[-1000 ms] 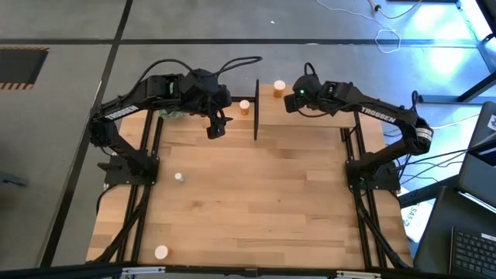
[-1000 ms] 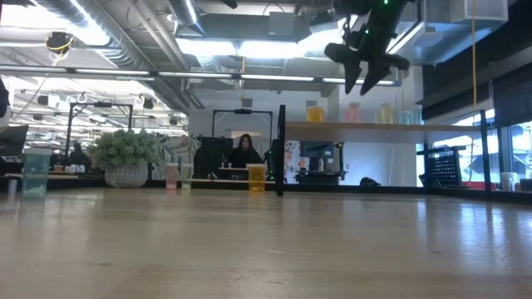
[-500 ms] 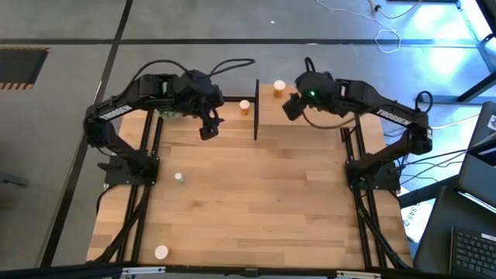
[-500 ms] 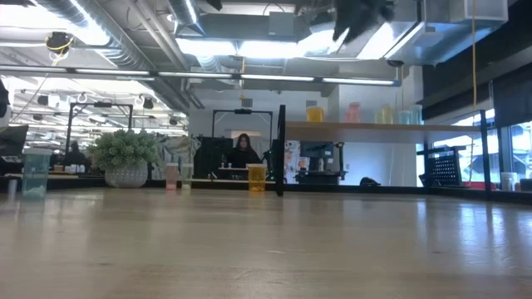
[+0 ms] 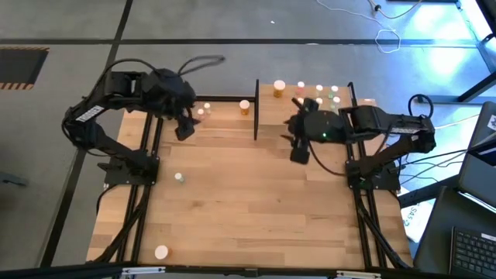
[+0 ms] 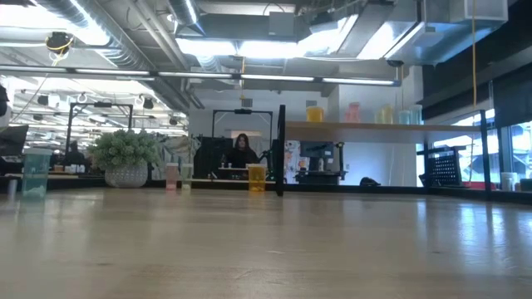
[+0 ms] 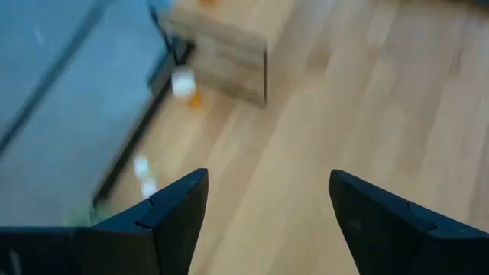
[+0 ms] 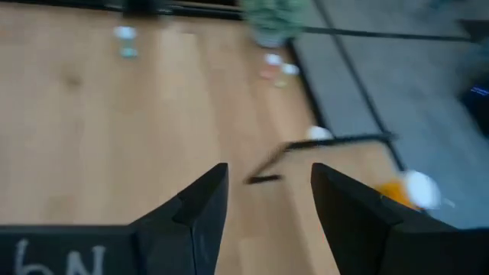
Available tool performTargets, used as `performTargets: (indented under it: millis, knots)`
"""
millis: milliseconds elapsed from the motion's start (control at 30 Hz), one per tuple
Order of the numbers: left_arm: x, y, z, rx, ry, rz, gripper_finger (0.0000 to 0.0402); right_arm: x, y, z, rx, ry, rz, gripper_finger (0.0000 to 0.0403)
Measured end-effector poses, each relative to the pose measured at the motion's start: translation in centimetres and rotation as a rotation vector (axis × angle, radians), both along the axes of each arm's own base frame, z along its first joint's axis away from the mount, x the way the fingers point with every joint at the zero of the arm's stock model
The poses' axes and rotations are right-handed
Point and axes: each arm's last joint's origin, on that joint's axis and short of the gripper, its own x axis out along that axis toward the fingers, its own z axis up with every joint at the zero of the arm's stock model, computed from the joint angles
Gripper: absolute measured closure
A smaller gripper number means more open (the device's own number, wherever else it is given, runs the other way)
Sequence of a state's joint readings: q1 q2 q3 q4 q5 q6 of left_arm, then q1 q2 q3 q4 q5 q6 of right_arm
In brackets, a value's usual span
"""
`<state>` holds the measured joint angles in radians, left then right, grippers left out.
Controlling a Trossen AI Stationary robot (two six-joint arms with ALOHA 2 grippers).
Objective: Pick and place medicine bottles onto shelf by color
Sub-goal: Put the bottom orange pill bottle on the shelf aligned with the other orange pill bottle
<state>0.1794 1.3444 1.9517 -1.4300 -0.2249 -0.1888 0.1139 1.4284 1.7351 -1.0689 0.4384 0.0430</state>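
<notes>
**Shelf partly stocked, several bottles left on the bench**

On the shelf (image 5: 341, 105) at the far right of the bench (image 5: 248, 217), a row of small medicine bottles stands already: an orange bottle (image 6: 314, 114), a pink one (image 6: 353, 113), a yellowish one (image 6: 385, 115) and pale greenish ones at the end, so some sorting looks done.

Left to place, by my read:
- orange bottle (image 5: 245, 107) beside the black post at the far edge
- one small pinkish bottle and one pale yellowish-green one near the left arm
- small bottle (image 5: 179, 177) mid-left
- white-capped bottle (image 5: 161, 252) at the near-left edge

Right gripper (image 5: 298, 153) hangs over bare bench in front of the shelf, fingers (image 8: 200, 206) spread, holding nothing. Left gripper (image 5: 184, 129) hovers at the far left near the pinkish and yellowish-green bottles, fingers (image 7: 176, 210) spread wide, empty too.

Judgement: roughly midway; neither arm carries a bottle, next pick not yet started.
</notes>
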Motion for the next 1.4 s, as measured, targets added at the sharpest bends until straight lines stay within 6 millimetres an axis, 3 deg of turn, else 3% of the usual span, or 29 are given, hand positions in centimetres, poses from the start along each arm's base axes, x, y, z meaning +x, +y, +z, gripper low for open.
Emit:
performTargets:
  millis: [267,433,733,1000,1400]
  knots:
    - [-0.7,-2.2,-0.7,-0.164,0.065,-0.042,0.0133,-0.1,1.9,-0.1,0.085,0.013,0.153,0.0212]
    - [-0.4,-4.4,-1.3,-0.248,0.114,-0.163,0.0133,-0.4,2.9,-0.2,0.070,0.040,0.213,0.0212]
    - [0.2,-9.3,-4.5,-0.308,0.273,-0.322,0.0133,-0.7,4.4,-0.2,0.084,0.043,0.278,0.0212]
    - [-0.9,-14.3,-7.4,-0.389,0.421,-0.409,0.0133,-0.8,5.0,-0.2,0.111,0.045,0.327,0.0212]
    - [-3.5,-22.1,-10.3,-0.480,0.367,-0.594,0.0133,-0.8,5.1,-0.3,0.131,0.049,0.349,0.0212]
